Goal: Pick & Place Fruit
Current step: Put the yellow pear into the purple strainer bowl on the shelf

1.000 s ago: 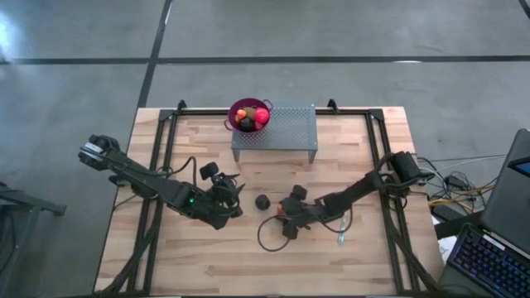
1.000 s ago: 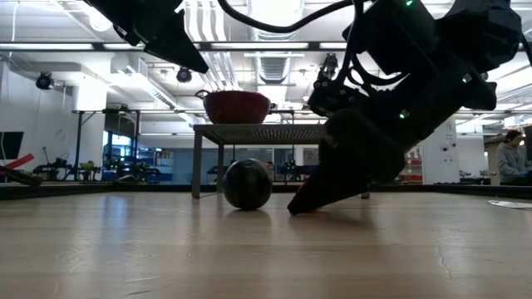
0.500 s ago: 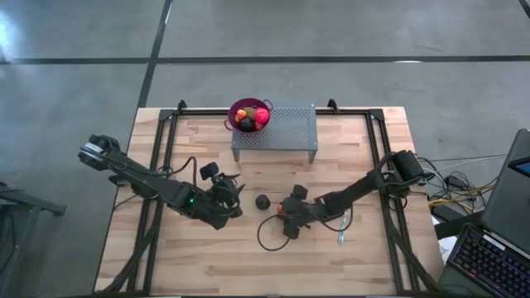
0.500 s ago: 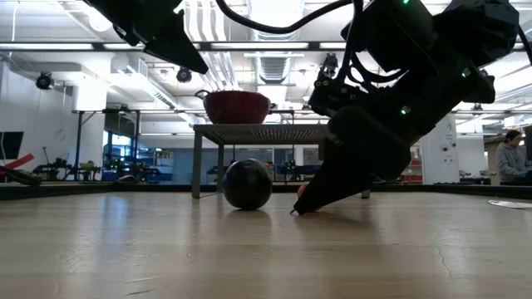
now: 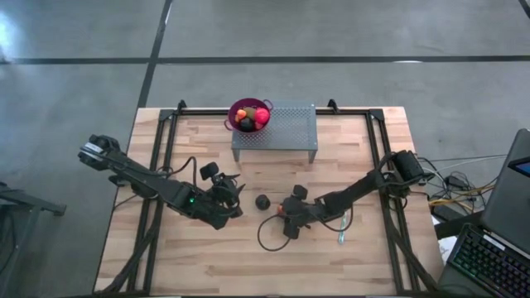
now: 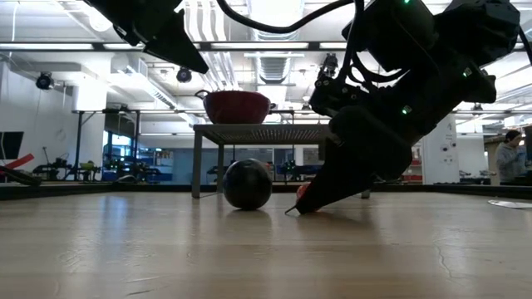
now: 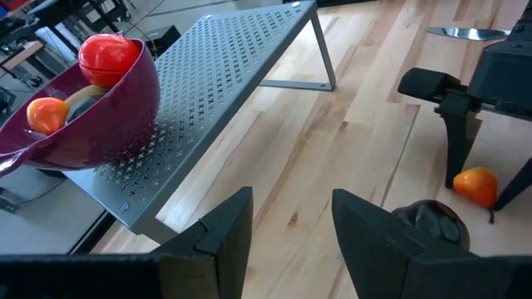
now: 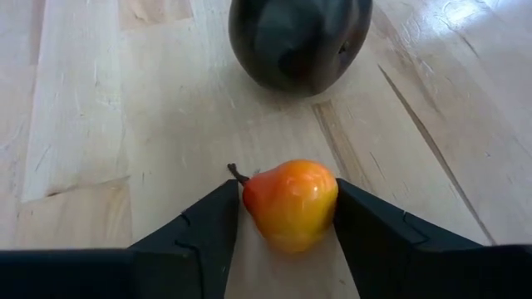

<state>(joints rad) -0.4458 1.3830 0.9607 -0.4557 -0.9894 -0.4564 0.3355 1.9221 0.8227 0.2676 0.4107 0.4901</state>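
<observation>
Centre of the high view: right gripper [image 8: 287,218] brackets a small orange pear [image 8: 291,202] on the table [image 5: 207,265], fingers touching both flanks, grip probably not yet firm. Glossy, hard, light, likely slippery; best held across the belly. Left gripper [image 7: 291,220] hangs part-open, empty.

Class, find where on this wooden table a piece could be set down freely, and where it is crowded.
Free: the bare wooden table near its front edge and the grey perforated metal stand beside the purple colander bowl. Crowded: mid-table, around the right gripper, small orange pear and dark ball.
</observation>
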